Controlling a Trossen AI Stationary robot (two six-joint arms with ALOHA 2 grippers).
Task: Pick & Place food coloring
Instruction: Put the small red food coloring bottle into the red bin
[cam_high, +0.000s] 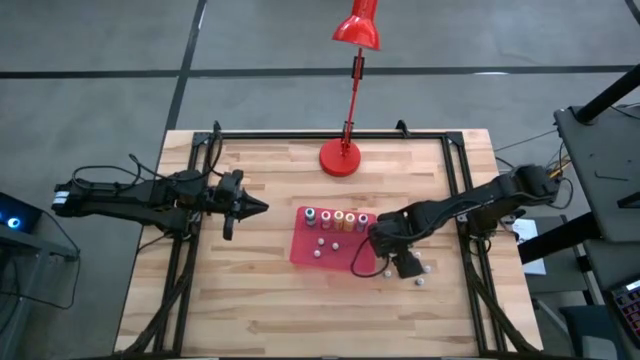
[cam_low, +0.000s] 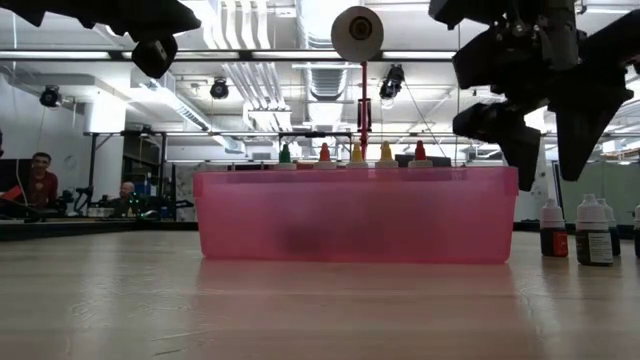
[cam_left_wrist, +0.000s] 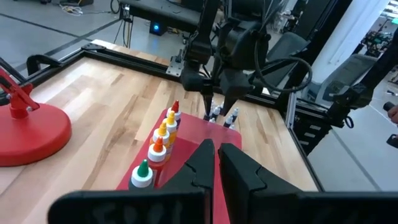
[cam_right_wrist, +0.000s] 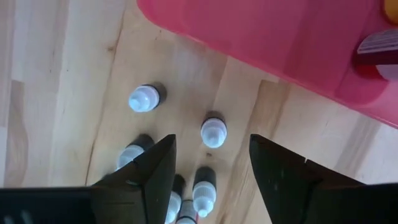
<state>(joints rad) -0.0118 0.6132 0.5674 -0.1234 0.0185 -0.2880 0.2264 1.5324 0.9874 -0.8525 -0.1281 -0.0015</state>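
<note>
Right tool (cam_right_wrist: 211, 165) hangs open over white-capped bottles (cam_right_wrist: 213, 130) beside the red tray (cam_right_wrist: 292, 37).

A red desk lamp (cam_high: 345, 120) stands at the far middle of the wooden table (cam_high: 250, 310) — two people (cam_low: 40, 180) sit far left.

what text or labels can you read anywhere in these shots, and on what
None can be read.
Dark-bodied bottles beside the red tray: pale labels, too small and blurred.
Bottle inside the tray: a label strip, only partly in view, unreadable.
Lamp: no markings show.
</note>
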